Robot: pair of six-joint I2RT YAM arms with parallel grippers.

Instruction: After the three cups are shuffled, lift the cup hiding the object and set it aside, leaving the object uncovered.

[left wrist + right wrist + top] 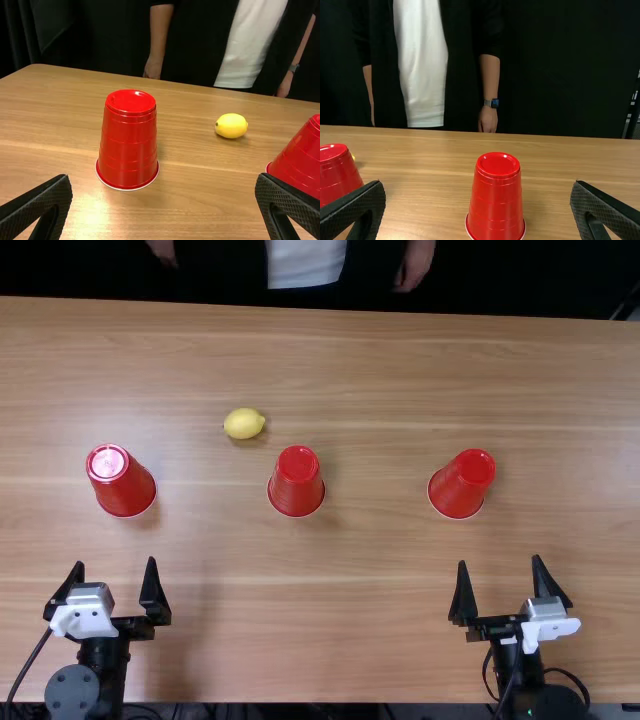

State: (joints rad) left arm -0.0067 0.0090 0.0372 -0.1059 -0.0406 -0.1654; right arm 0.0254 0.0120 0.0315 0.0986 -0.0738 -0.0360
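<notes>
Hovering at the table's (400,360) near edge, L gripper (114,565) & R gripper (500,563) are both spread wide, holding nothing. Left cup (120,482), middle cup (296,481) & right cup (461,484) stand inverted in a row. Lemon (244,424) lies uncovered, just far-left of middle cup. Top view gives the whole row; R wrist view puts right cup betw. its fingers.

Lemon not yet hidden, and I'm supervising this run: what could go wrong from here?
The lemon lies bare beyond the left cup and middle cup; being rounded, a nudge might roll it. All three cups, the right cup included, look identical, so the hiding one could be mistaken after shuffling.
</notes>
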